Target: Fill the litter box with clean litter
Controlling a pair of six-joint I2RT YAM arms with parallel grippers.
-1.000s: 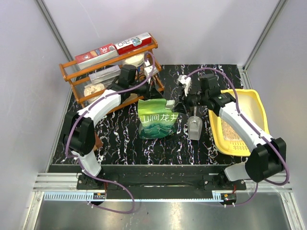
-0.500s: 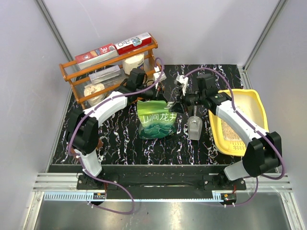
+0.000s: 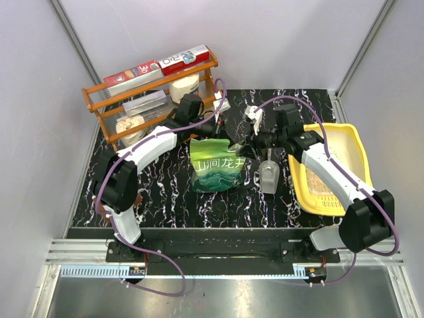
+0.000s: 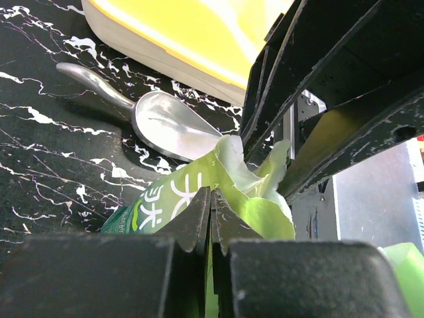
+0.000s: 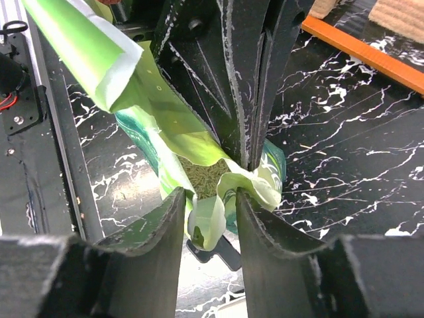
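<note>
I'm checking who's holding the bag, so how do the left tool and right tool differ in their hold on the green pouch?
The left tool is shut, pinching the green pouch by its top edge; the right tool stands open, a fold of that edge seemingly loose inside. The left comes from the orange rack side, the right from the litter box side. Both meet at the pouch's open mouth.

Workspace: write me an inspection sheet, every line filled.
Surface: black white-veined table.
Job's things: yellow litter box at right, some litter inside; green pouch mid-table, top open.
Clutter: grey scoop beside pouch; orange rack carrying boxes.
Grippers: left gripper shut on pouch lip; right gripper jaws apart around lip, hold unclear.
Cables: purple cables loop over both arms.
Surroundings: pale walls.
</note>
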